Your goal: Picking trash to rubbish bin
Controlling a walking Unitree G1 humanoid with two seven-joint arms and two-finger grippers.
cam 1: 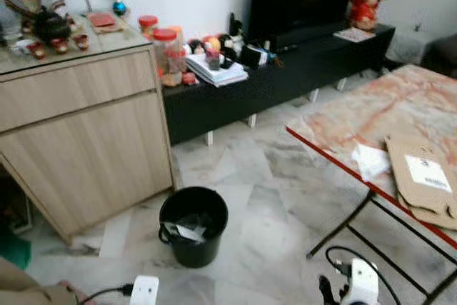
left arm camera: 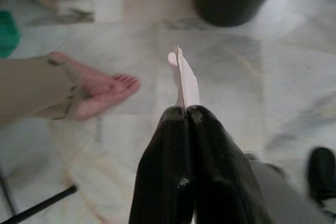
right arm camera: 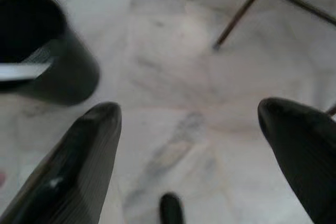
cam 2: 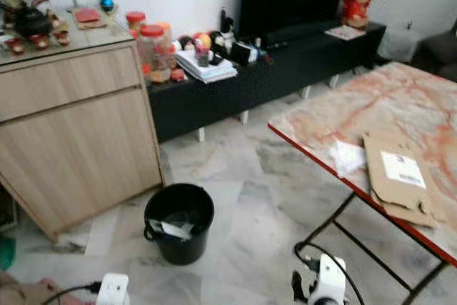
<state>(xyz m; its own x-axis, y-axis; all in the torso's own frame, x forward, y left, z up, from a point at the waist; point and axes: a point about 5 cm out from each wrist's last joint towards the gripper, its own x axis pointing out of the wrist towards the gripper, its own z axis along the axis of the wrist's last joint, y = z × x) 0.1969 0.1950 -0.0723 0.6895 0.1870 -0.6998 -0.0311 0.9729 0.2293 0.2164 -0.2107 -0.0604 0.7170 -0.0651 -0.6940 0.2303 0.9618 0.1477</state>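
Left pincer [left arm camera: 186, 109] is clamped on a bit of white paper [left arm camera: 184, 77], low over the floor just short of the black bin [cam 1: 193, 225]. Right pincer [right arm camera: 189, 121] hangs spread wide beside the bench [cam 1: 371, 112].

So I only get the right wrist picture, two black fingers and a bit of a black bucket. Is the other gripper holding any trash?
Observer: Yes. The left gripper is shut on a thin white scrap of paper.
Operator: Is there stuff in the bucket already?
Observer: The black bin on the floor has some pale paper lying inside.
Operator: Any more trash around?
Observer: On the marble-look table lie a crumpled white paper and a flattened cardboard box.
Operator: Is anyone close by?
Observer: A person's bare foot rests on the floor near the left gripper.
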